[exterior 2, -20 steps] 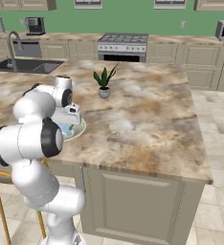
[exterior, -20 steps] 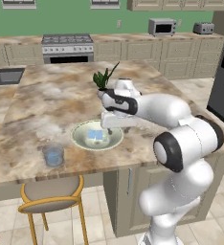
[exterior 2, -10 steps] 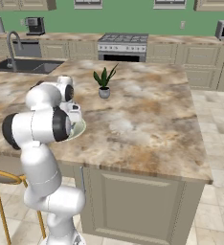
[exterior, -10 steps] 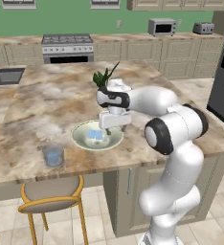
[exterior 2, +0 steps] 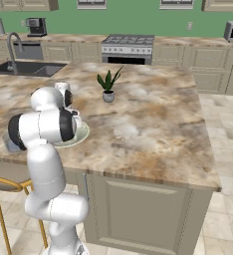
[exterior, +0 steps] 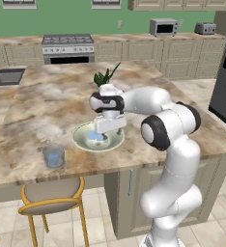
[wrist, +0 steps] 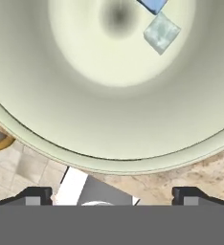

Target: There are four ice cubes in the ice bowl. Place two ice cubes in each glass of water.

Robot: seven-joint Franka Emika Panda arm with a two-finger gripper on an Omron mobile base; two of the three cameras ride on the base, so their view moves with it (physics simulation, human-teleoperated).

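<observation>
The ice bowl [exterior: 86, 143] is a wide cream-green dish near the island's front edge. Light-blue ice cubes [exterior: 96, 139] lie in it. In the hand view the ice bowl's rim [wrist: 109, 162] curves across the frame, with a pale ice cube [wrist: 161, 32] and a bluer one [wrist: 153, 4] at the top. My gripper [exterior: 106, 134] hangs open just over the bowl's right part, and its fingertips [wrist: 35, 195] hold nothing. A glass of water [exterior: 53, 157] stands to the bowl's left, by the counter edge. In the right base view my arm covers most of the bowl [exterior 2: 82, 133].
A small potted plant [exterior: 105, 82] stands on the island behind the bowl. A sink [exterior: 4, 77] is set into the counter at far left. A gold-framed stool [exterior: 49, 198] sits below the front edge, under the glass. A stove [exterior: 67, 47] lines the back wall.
My hand has sunk slightly toward the bowl, and the elbow has swung in closer. The jaws stayed wide apart. Bowl, glass and plant have not moved.
</observation>
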